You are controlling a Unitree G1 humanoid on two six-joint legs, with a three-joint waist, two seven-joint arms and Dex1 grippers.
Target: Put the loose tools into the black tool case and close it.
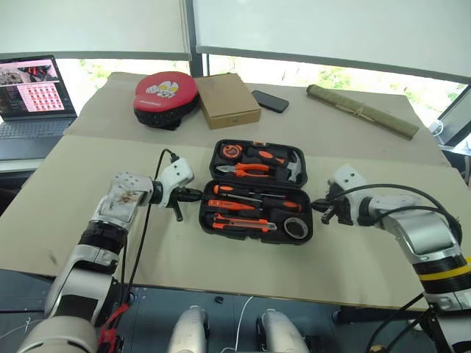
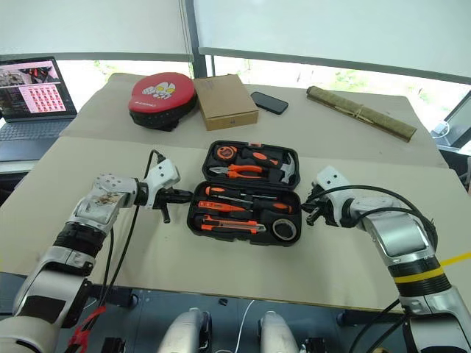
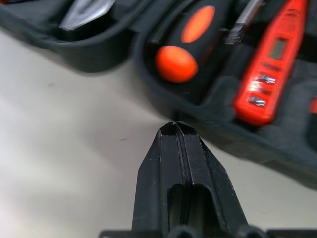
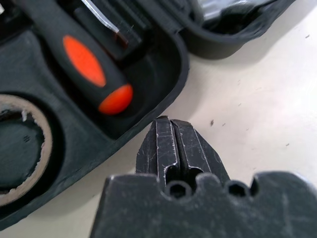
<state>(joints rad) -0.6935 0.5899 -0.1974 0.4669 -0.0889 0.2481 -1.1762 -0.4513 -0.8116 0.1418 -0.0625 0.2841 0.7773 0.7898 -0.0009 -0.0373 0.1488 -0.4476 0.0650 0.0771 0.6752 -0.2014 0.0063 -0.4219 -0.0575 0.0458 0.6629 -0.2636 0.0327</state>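
The black tool case [image 1: 204, 218] lies open in the middle of the table, its lid half on the far side. The near half holds two orange-and-black screwdrivers [image 1: 254, 200], an orange tester [image 1: 232, 207], the utility knife [image 1: 243, 223] and a black tape roll [image 1: 296, 228]. My left gripper [image 1: 193, 195] is shut and empty, with its tip right at the case's left wall [image 3: 163, 106], by a screwdriver's orange handle end [image 3: 176, 63]. At the case's right wall [image 4: 163, 84], my right gripper [image 1: 318, 206] is shut and empty too, close to a screwdriver handle [image 4: 91, 69].
The lid half holds pliers [image 1: 246, 169] and a hammer [image 1: 294, 170]. At the back stand a round red-and-black pad [image 1: 165, 97], a cardboard box [image 1: 227, 99], a black phone [image 1: 270, 101] and an olive rolled bundle [image 1: 360, 110]. A laptop [image 1: 33, 103] sits at far left.
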